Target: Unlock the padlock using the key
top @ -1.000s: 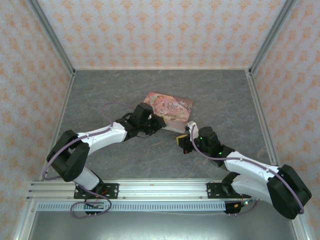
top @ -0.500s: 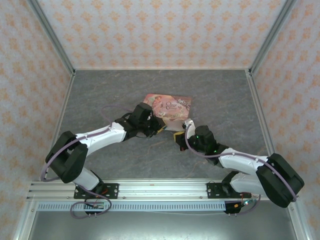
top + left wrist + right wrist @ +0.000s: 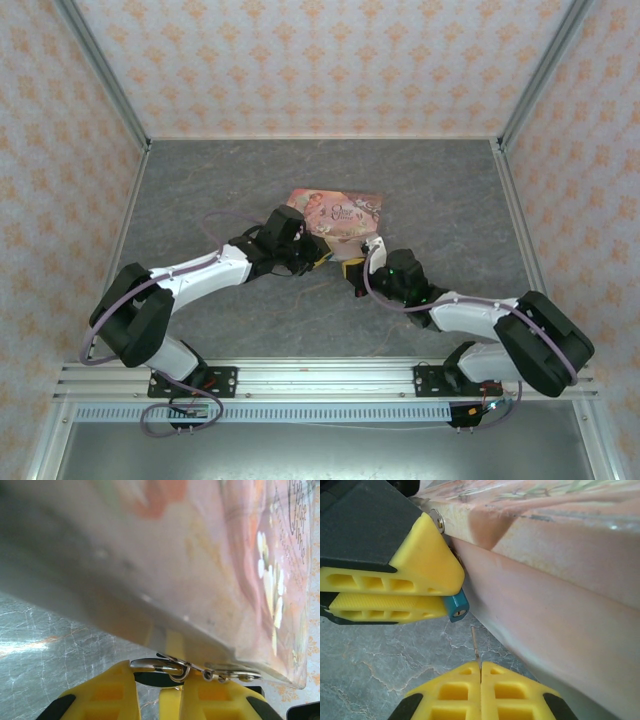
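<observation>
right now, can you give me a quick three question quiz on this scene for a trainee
1. True or false: the thin silvery metal key is already inside the tiny blue-teal padlock.
2. What do the right jaws pinch? A the key, B the pink illustrated box, C nothing.
3. Fill in: the padlock is clamped by the ____.
Key: 1 false; 2 A; 3 left jaws.

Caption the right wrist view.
Right gripper holds the key below the padlock pinched in the left gripper, beside the pink box.
</observation>
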You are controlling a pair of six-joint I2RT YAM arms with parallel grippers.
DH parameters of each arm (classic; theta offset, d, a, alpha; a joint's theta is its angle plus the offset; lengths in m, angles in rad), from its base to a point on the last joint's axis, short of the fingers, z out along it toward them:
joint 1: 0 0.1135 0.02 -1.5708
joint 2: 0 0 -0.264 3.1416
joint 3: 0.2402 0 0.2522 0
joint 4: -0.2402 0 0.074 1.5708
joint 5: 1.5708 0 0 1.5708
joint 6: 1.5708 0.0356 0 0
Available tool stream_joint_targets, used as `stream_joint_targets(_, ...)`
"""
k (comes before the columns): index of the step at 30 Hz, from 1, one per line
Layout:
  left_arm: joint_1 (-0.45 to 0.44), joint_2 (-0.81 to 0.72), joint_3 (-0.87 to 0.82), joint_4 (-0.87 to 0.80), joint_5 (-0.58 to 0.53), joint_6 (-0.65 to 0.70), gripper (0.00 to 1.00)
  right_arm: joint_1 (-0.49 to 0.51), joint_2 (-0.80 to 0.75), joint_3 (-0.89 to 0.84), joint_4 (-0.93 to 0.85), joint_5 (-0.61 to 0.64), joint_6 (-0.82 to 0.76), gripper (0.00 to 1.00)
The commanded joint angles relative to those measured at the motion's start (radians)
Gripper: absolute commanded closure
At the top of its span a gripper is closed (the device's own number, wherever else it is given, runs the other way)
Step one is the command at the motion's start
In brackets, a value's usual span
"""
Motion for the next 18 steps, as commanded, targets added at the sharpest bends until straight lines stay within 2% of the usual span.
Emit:
stream_joint_targets(1, -0.003, -0.041, 0.030, 0.008, 0.022, -0.033, 0.96, 0.007, 0.019, 0.035, 0.078, -0.020, 0.013, 1.00)
stream_joint_targets(18, -0.003, -0.035, 0.030, 0.010, 0.025, -0.033, 0.96, 0.008, 0.065, 0.045, 0.128, -0.047, 0.035, 1.00)
